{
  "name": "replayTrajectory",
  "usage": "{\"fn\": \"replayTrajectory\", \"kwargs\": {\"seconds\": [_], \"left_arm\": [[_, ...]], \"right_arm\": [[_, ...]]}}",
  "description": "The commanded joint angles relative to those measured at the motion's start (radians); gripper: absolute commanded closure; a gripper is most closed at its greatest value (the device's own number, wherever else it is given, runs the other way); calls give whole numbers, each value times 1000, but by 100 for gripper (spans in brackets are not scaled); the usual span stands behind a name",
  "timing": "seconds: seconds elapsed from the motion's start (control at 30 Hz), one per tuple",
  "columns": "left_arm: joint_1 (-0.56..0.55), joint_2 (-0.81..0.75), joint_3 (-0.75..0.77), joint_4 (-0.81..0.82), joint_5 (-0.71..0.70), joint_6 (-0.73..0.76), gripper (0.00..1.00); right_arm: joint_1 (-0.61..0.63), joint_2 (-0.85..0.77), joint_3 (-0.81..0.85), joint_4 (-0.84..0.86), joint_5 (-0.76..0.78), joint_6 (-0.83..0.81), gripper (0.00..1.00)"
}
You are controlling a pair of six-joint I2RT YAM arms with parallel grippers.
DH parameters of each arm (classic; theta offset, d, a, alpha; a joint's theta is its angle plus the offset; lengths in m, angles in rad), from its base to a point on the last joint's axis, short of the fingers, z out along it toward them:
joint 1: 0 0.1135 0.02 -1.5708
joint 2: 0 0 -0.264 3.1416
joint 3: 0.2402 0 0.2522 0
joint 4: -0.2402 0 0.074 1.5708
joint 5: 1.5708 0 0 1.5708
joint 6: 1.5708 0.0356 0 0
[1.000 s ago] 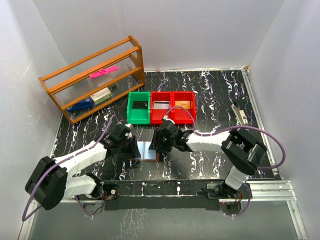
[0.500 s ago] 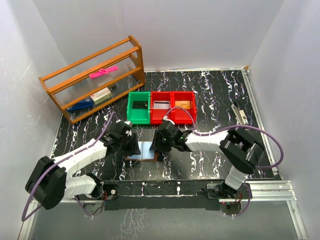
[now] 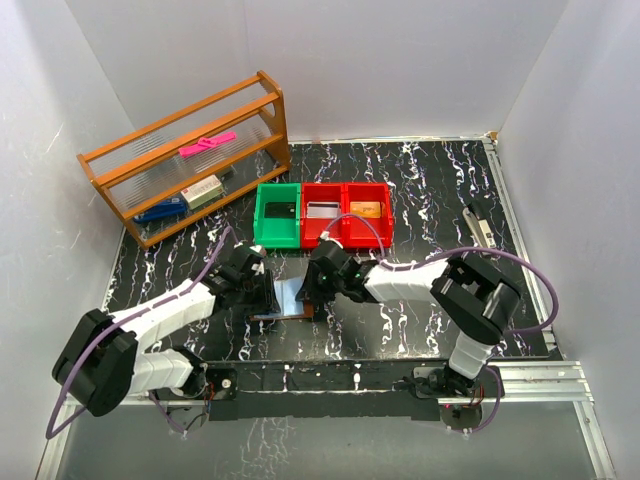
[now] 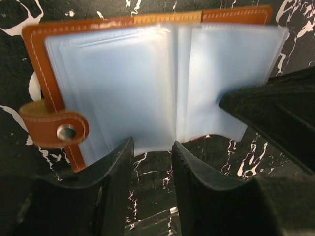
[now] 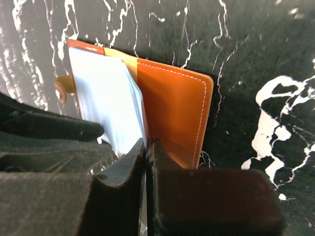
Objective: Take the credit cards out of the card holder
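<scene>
Overhead, card holder (image 3: 289, 298) mostly hidden by arms; left end effector (image 4: 151, 150) parted, right end effector (image 5: 146, 146) closed.

Left hand (image 4: 151, 149), fingers slightly apart; right hand (image 5: 146, 146), fingers tight together.

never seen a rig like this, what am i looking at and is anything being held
Two robot arms are bolted to a black table. The wide picture looks down from above and behind them; the other two come from a camera on each wrist. Between the arms lies an open brown card holder with clear sleeves. Behind it stand a green bin, two red bins and a wooden rack. The left gripper is open beside the holder. The right gripper is shut at the sleeves' edge; whether it pinches one is unclear.
</scene>
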Motion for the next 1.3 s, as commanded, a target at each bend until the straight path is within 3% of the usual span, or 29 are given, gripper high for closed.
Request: {"fn": "replayTrajectory", "kwargs": {"seconds": [0.0, 0.1, 0.2, 0.4, 0.53, 0.83, 1.0, 1.27], "left_arm": [[0, -37, -15, -59, -26, -5, 63], [0, -54, 6, -77, -62, -6, 59], [0, -51, 31, -96, -91, -8, 51], [0, -68, 60, -71, -100, -16, 38], [0, -58, 86, -54, -73, -5, 37], [0, -79, 34, 117, 93, -47, 46], [0, -77, 35, 66, 37, -103, 57], [-5, -7, 36, -30, 21, -96, 47]], "right_arm": [[29, 22, 173, -285, 255, -123, 100], [49, 81, 260, -499, 420, -198, 100], [62, 89, 264, -603, 518, -215, 100], [62, -22, 165, -494, 370, -270, 100], [62, -33, 171, -526, 343, -317, 100], [51, -69, 123, -400, 203, -333, 100], [50, -61, 126, -401, 206, -315, 100], [49, -52, 130, -380, 188, -297, 100]]}}
